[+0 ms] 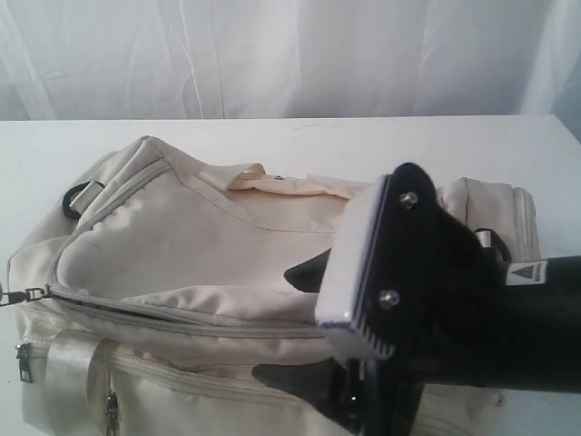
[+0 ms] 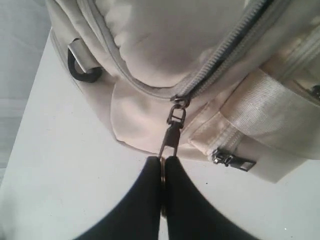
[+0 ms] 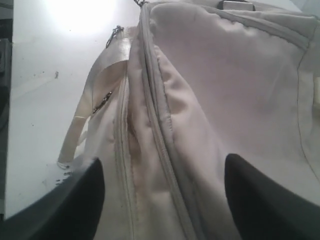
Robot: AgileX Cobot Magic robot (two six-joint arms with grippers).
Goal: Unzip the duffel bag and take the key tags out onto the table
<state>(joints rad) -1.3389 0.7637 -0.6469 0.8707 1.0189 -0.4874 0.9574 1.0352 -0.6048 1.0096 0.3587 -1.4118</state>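
The cream duffel bag (image 1: 200, 236) lies on the white table (image 1: 272, 136). In the left wrist view my left gripper (image 2: 162, 161) is shut on the metal zipper pull (image 2: 172, 132), at the bag's end (image 2: 165, 45) well above the table (image 2: 60, 165). The pull (image 1: 27, 294) shows at the far left of the exterior view, with a narrow dark slit along the grey zipper behind it. My right gripper (image 1: 272, 322) hovers open over the bag's top. Its fingers straddle the zipper line (image 3: 162, 160) on the bag (image 3: 225, 90) without gripping it. The key tags are hidden.
A white curtain (image 1: 272, 54) hangs behind the table. A black strap ring (image 2: 82, 70) sits on the bag's end. A side-pocket zipper pull (image 2: 232, 160) hangs nearby. A satin webbing handle (image 3: 90, 110) droops onto the table (image 3: 45, 100).
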